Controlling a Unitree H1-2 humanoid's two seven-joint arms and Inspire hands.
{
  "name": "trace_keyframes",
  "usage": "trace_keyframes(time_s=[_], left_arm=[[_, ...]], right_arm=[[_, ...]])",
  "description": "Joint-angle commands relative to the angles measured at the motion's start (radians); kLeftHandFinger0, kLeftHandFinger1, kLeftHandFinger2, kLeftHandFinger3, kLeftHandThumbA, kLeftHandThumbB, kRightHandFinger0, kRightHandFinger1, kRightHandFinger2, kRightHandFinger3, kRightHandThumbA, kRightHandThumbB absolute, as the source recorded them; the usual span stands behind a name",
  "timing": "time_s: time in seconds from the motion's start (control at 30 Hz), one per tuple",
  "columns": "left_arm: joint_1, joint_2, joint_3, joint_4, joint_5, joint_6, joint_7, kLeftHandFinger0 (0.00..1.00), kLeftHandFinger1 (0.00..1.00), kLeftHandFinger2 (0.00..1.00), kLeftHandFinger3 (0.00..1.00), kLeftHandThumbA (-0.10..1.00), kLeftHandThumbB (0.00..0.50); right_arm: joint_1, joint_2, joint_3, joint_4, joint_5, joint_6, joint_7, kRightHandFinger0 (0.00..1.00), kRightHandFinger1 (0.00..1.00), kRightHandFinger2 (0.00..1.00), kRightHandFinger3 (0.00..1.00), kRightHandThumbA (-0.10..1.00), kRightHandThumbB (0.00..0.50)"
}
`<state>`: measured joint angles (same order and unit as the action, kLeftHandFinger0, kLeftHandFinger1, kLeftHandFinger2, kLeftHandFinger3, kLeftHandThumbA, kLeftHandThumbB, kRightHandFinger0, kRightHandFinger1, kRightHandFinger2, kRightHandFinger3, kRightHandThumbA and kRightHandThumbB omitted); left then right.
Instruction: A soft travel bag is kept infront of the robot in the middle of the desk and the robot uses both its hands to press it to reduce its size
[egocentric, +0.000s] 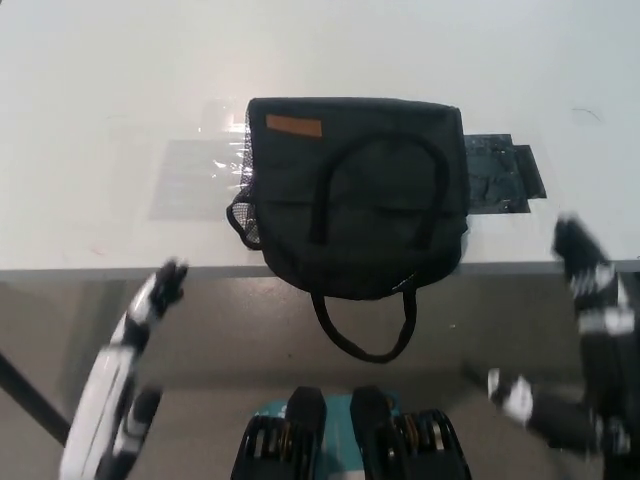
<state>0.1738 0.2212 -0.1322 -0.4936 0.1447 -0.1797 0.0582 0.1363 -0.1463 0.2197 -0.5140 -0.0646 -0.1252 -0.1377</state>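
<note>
Neither hand touches the travel bag (356, 195); judged from this view, no pressing is under way and the whole compression step is left to do.

Bag: dark, soft, lying flat on the white desk (110, 110) near its front edge, roughly mid-desk. Its lower edge overhangs the desk rim, and one carry handle (364, 330) dangles below the rim. A second handle arcs across the top face. An orange label (293, 125) sits at the top left corner. The body looks full and uncreased, with no visible dent from pressure.

Left hand (150, 303): white, low at lower left, above desk level and well apart from the bag. Fingers appear extended and hold nothing, though blur softens the outline.

Right hand (590, 280): black, at lower right, also above desk level and well apart from the bag. Heavily blurred; I cannot tell its finger posture.

A clear plastic sheet (195, 175) lies left of the bag, and a dark flat patch (505, 175) lies right of it.

Remaining: bring both hands over the bag and press down.
</note>
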Motion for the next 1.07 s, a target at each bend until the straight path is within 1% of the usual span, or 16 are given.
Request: trace_keyframes(time_s=[0.0,0.03,0.13,0.17,0.2,0.27,0.33,0.4,0.43,0.47,0.53,0.57,0.8,0.9,0.93,1.03], left_arm=[[0.032,0.001,-0.006,0.163,-0.003,-0.226,-0.013,1.0,1.0,1.0,1.0,1.0,0.227],[0.045,-0.005,-0.009,0.211,-0.008,-0.208,-0.014,1.0,1.0,1.0,1.0,1.0,0.249],[0.045,-0.007,-0.007,0.223,-0.008,-0.217,-0.016,1.0,1.0,1.0,1.0,1.0,0.249],[0.048,-0.007,-0.02,0.342,0.006,-0.231,-0.02,1.0,1.0,1.0,1.0,1.0,0.246],[0.047,-0.006,-0.022,0.369,0.008,-0.236,-0.022,1.0,1.0,1.0,1.0,1.0,0.241],[0.036,-0.015,-0.017,0.421,0.002,-0.2,-0.02,1.0,1.0,1.0,1.0,1.0,0.236],[0.012,-0.025,-0.014,0.45,-0.027,-0.174,-0.03,1.0,1.0,1.0,1.0,1.0,0.223],[0.006,-0.025,-0.007,0.45,-0.042,-0.157,-0.04,1.0,1.0,1.0,1.0,1.0,0.201],[0.007,-0.025,-0.004,0.439,-0.053,-0.136,-0.048,1.0,1.0,1.0,1.0,1.0,0.199],[0.007,-0.024,-0.003,0.438,-0.057,-0.139,-0.052,1.0,1.0,1.0,1.0,1.0,0.187],[0.007,-0.026,-0.001,0.432,-0.062,-0.128,-0.057,1.0,1.0,1.0,1.0,1.0,0.187],[0.011,-0.028,-0.001,0.421,-0.064,-0.115,-0.061,1.0,1.0,1.0,1.0,1.0,0.176],[0.005,-0.032,0.004,0.415,-0.04,-0.12,-0.066,1.0,1.0,1.0,1.0,1.0,0.157],[0.001,-0.035,0.007,0.419,-0.039,-0.126,-0.065,1.0,1.0,1.0,1.0,1.0,0.163],[0.005,-0.033,0.009,0.412,-0.04,-0.11,-0.068,1.0,1.0,1.0,1.0,1.0,0.177],[0.004,-0.033,0.009,0.412,-0.039,-0.108,-0.072,1.0,1.0,1.0,1.0,1.0,0.176]], right_arm=[[0.064,0.015,-0.005,0.179,0.022,-0.284,0.026,1.0,1.0,1.0,1.0,1.0,0.145],[0.071,0.021,-0.009,0.245,0.033,-0.31,0.025,1.0,1.0,1.0,1.0,1.0,0.141],[0.072,0.024,-0.013,0.261,0.034,-0.327,0.029,1.0,1.0,1.0,1.0,1.0,0.141],[0.087,0.029,-0.019,0.394,0.043,-0.343,0.025,1.0,1.0,1.0,1.0,1.0,0.155],[0.091,0.033,-0.02,0.425,0.049,-0.345,0.026,1.0,1.0,1.0,1.0,1.0,0.155],[0.086,0.033,-0.021,0.494,0.039,-0.345,0.024,1.0,1.0,1.0,1.0,1.0,0.152],[0.063,0.036,-0.033,0.54,0.045,-0.345,0.027,1.0,1.0,1.0,1.0,1.0,0.165],[0.046,0.04,-0.037,0.545,0.043,-0.345,0.033,1.0,1.0,1.0,1.0,1.0,0.179],[0.041,0.043,-0.04,0.548,0.05,-0.345,0.041,1.0,1.0,1.0,1.0,1.0,0.173],[0.037,0.045,-0.042,0.549,0.064,-0.345,0.053,1.0,1.0,1.0,1.0,1.0,0.168],[0.037,0.048,-0.044,0.544,0.069,-0.345,0.062,1.0,1.0,1.0,1.0,1.0,0.154],[0.04,0.049,-0.046,0.536,0.06,-0.345,0.061,1.0,1.0,1.0,1.0,1.0,0.163],[0.032,0.056,-0.061,0.537,0.053,-0.345,0.069,1.0,1.0,1.0,1.0,1.0,0.176],[0.027,0.057,-0.066,0.538,0.06,-0.345,0.077,1.0,1.0,1.0,1.0,1.0,0.174],[0.026,0.058,-0.068,0.537,0.057,-0.345,0.078,1.0,1.0,1.0,1.0,1.0,0.178],[0.024,0.06,-0.071,0.536,0.053,-0.345,0.081,1.0,1.0,1.0,1.0,1.0,0.172]])
